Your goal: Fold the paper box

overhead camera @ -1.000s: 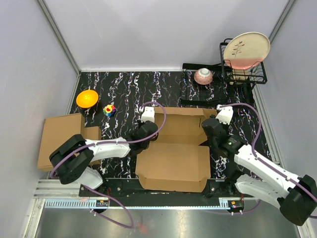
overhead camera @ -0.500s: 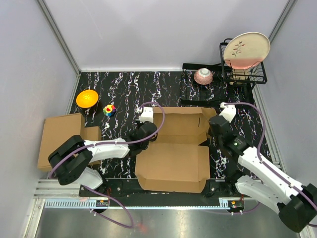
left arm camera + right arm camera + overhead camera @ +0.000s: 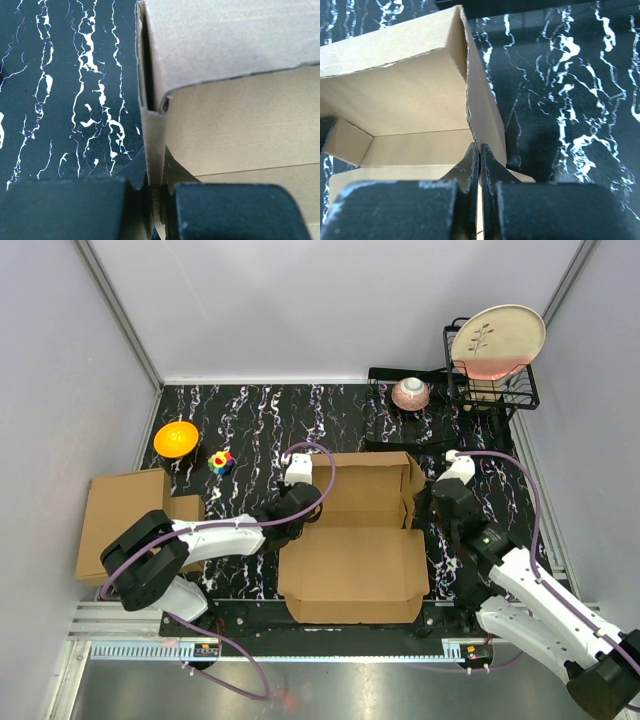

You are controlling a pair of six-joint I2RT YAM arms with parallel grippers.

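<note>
The brown paper box [image 3: 352, 576] lies open mid-table, its wide lid flap flat toward the arms and its tray part [image 3: 365, 492] behind. My left gripper [image 3: 299, 504] is shut on the box's left wall; in the left wrist view that wall [image 3: 152, 145] runs up from between the jaws of the left gripper [image 3: 156, 194]. My right gripper [image 3: 433, 502] is shut on the right wall, which stands upright. In the right wrist view the wall's edge [image 3: 482, 115] enters the closed tips of the right gripper [image 3: 479, 152], with the box's inside [image 3: 395, 100] to the left.
A second flat cardboard sheet [image 3: 122, 515] lies at the left edge. An orange bowl [image 3: 175, 438] and a small coloured toy [image 3: 221, 462] sit at the back left. A black rack [image 3: 520, 390] with a plate [image 3: 497, 340] and a pink bowl [image 3: 411, 393] stand at the back right.
The right gripper has closed on the box's right wall and moved inward, bringing that wall from leaning outward to upright. The box has shifted slightly. The left gripper has kept its hold.
</note>
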